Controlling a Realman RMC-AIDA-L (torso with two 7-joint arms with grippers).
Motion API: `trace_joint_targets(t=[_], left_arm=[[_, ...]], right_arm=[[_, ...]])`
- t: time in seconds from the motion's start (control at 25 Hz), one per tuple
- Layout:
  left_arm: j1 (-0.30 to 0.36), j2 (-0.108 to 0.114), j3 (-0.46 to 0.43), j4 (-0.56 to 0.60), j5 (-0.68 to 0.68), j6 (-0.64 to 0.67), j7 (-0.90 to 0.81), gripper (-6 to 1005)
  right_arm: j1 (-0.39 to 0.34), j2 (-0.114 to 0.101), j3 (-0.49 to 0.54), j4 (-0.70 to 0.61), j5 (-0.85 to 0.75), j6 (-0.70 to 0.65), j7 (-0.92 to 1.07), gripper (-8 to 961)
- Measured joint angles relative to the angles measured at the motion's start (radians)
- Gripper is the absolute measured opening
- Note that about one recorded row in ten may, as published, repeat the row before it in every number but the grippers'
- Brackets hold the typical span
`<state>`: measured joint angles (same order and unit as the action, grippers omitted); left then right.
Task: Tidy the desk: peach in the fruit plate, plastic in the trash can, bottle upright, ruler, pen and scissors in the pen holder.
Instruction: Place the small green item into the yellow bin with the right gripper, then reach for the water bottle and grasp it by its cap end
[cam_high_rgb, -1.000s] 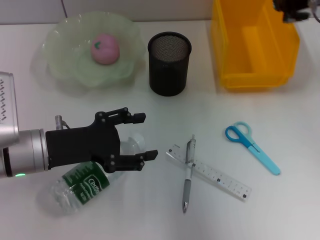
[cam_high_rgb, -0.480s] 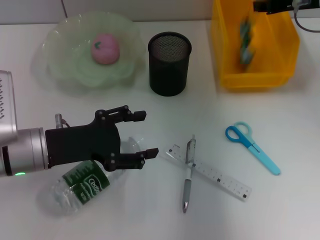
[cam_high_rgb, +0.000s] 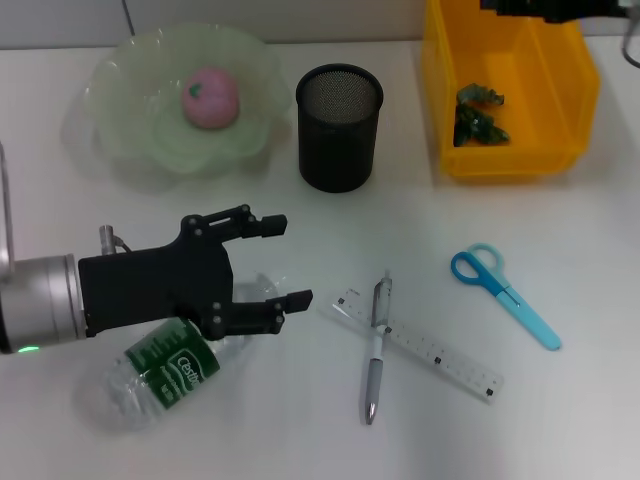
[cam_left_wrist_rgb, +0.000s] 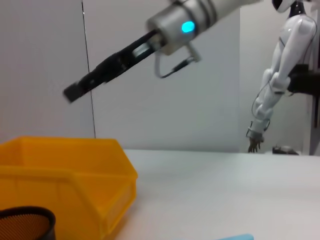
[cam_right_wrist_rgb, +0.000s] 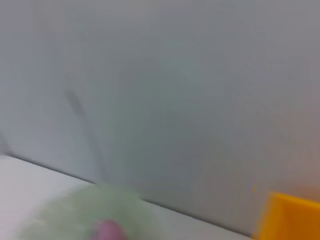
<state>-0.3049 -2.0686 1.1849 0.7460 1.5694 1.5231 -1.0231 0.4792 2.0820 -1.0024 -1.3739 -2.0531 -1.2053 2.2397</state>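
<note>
A clear bottle (cam_high_rgb: 160, 372) with a green label lies on its side at the near left. My left gripper (cam_high_rgb: 283, 262) hovers open over its neck end, one finger on each side. The pink peach (cam_high_rgb: 210, 97) rests in the green fruit plate (cam_high_rgb: 120, 70). Crumpled green plastic (cam_high_rgb: 478, 112) lies inside the yellow trash can (cam_high_rgb: 510, 150). My right gripper (cam_high_rgb: 545, 8) is at the top edge above that can, mostly cut off. The pen (cam_high_rgb: 376, 345) lies across the ruler (cam_high_rgb: 430, 352). Blue scissors (cam_high_rgb: 503, 293) lie to the right. The black mesh pen holder (cam_high_rgb: 338, 127) stands empty.
The left wrist view shows the yellow can (cam_left_wrist_rgb: 65, 165), the pen holder's rim (cam_left_wrist_rgb: 25, 222) and the right arm (cam_left_wrist_rgb: 150, 45) reaching above the can. A grey wall runs behind the desk.
The green plastic dropped from the right gripper into the yellow can and settled there. The right arm moved left along the top edge. My left gripper rose slightly over the bottle.
</note>
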Motion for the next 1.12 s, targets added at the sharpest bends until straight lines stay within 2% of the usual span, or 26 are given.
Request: trace_joint_targets(t=[0.08, 0.16, 0.28, 0.4, 0.52, 0.68, 0.72, 0.76, 0.96, 1.12], left_arm=[[0.003, 0.000, -0.013, 0.003, -0.005, 0.018, 0.000, 766], [0.005, 0.000, -0.027, 0.005, -0.015, 0.053, 0.000, 765], [0.008, 0.001, -0.046, 0.032, -0.033, 0.105, -0.027, 763], [0.041, -0.001, -0.044, 0.170, -0.014, 0.099, -0.163, 762], [0.083, -0.004, 0.053, 0.415, 0.113, -0.030, -0.466, 761], [0.121, -0.003, 0.287, 0.749, 0.417, -0.224, -0.974, 759], [0.118, -0.003, 0.314, 0.773, 0.463, -0.237, -1.034, 759], [0.103, -0.004, 0.380, 0.825, 0.572, -0.262, -1.163, 759], [0.022, -0.007, 0.581, 0.872, 0.900, -0.308, -1.476, 757], [-0.033, -0.009, 0.640, 0.833, 1.011, -0.304, -1.582, 755]], right_arm=[[-0.073, 0.000, -0.002, -0.033, 0.126, -0.077, -0.090, 632], [-0.155, 0.001, -0.002, -0.005, 0.284, -0.161, -0.241, 672], [-0.248, 0.002, -0.001, 0.142, 0.457, -0.258, -0.480, 731], [-0.294, 0.001, 0.007, 0.296, 0.499, -0.353, -0.685, 768], [-0.319, 0.000, 0.010, 0.401, 0.494, -0.378, -0.797, 793], [-0.324, -0.003, 0.011, 0.478, 0.482, -0.379, -0.850, 802], [-0.323, -0.003, 0.011, 0.489, 0.475, -0.379, -0.854, 801], [-0.321, -0.003, 0.011, 0.495, 0.470, -0.378, -0.857, 801], [-0.311, -0.002, 0.009, 0.508, 0.461, -0.374, -0.863, 800], [-0.302, -0.002, 0.009, 0.513, 0.461, -0.375, -0.864, 800]])
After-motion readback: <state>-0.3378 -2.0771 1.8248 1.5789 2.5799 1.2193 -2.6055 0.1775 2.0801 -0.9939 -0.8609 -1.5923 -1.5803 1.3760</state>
